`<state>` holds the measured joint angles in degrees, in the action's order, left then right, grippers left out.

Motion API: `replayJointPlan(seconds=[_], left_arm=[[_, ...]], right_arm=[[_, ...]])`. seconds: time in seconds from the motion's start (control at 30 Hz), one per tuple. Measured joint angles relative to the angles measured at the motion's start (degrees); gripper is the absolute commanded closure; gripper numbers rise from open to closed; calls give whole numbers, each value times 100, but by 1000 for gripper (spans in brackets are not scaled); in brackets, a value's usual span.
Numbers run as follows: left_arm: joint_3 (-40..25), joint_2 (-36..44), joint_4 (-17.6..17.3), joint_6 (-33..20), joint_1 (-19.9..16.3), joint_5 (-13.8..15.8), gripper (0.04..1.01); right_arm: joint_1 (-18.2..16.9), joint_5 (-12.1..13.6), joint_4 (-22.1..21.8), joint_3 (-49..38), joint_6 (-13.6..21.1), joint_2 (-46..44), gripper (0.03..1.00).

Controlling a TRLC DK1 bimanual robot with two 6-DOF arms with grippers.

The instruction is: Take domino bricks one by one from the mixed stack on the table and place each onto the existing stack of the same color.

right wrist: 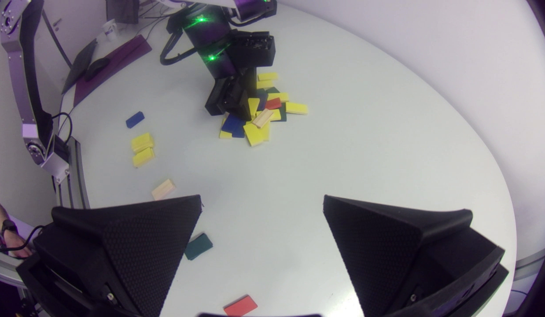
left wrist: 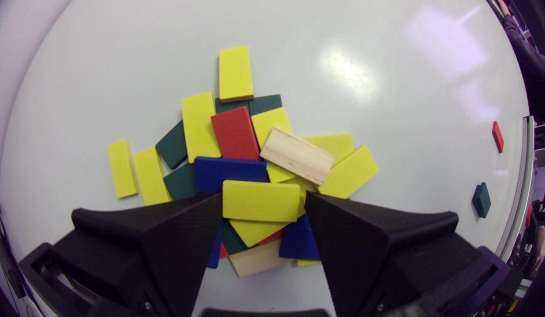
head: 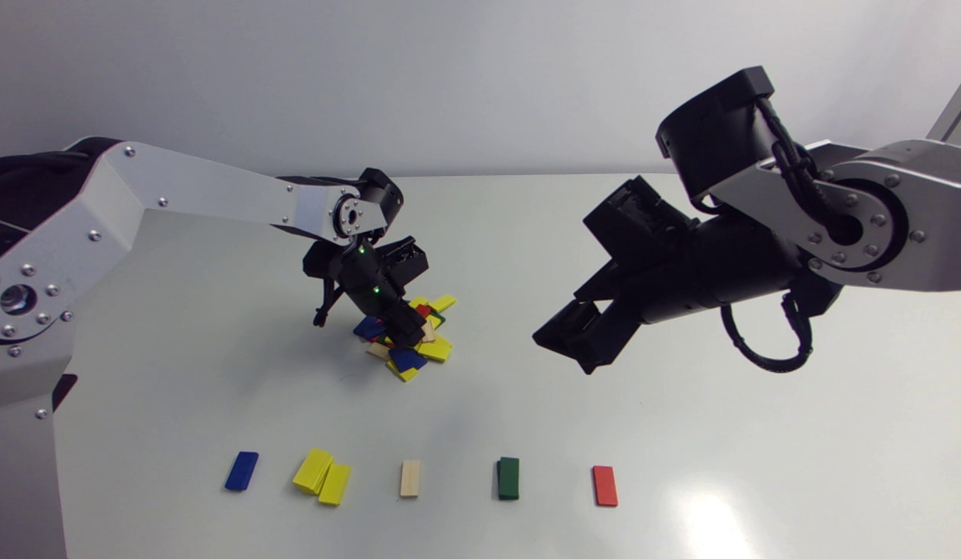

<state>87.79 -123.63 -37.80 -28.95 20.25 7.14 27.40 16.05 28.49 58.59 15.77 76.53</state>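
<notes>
The mixed pile [head: 436, 347] of yellow, blue, green, red and wooden bricks lies mid-table. My left gripper [head: 407, 330] points down into it. In the left wrist view one yellow brick [left wrist: 260, 200] lies flat on top of the pile, and the left gripper [left wrist: 263, 200] is shut on it, one finger against each short end. A blue brick [left wrist: 230, 172] and a wooden brick [left wrist: 297, 155] lie just ahead of it. My right gripper [head: 577, 345] hangs open above the table to the right of the pile, nothing between its fingers [right wrist: 158, 237].
Along the front edge stands a row of sorted bricks: blue [head: 241, 470], two yellow [head: 322, 476], wooden [head: 410, 477], green [head: 508, 477] and red [head: 605, 485]. Two yellow bricks [left wrist: 136, 171] lie apart beside the pile.
</notes>
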Motion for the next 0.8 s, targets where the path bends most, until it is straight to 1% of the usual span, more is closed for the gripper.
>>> replayJointPlan(seconds=[0.13,0.17,0.2,0.23,0.33,0.4,0.6,0.8], left_arm=[[-2,-33,42,0,0,4,489],[-2,-33,55,-2,0,7,528],[-2,-35,57,-2,0,9,587],[-2,-35,57,-2,0,9,613],[-2,-35,57,-4,0,17,630],[-2,-33,57,-17,0,17,674],[-4,-28,39,-44,0,20,674],[-24,125,-140,-63,0,20,674]], right_arm=[[4,-2,0,0,-22,42,66],[4,-2,-2,0,-37,46,66],[11,-2,0,0,-37,50,66],[11,-2,0,0,-39,52,66],[15,-2,0,0,-39,57,66],[15,-2,-2,0,-39,57,66],[37,-2,0,0,-39,57,66],[42,-2,0,0,-39,57,66]])
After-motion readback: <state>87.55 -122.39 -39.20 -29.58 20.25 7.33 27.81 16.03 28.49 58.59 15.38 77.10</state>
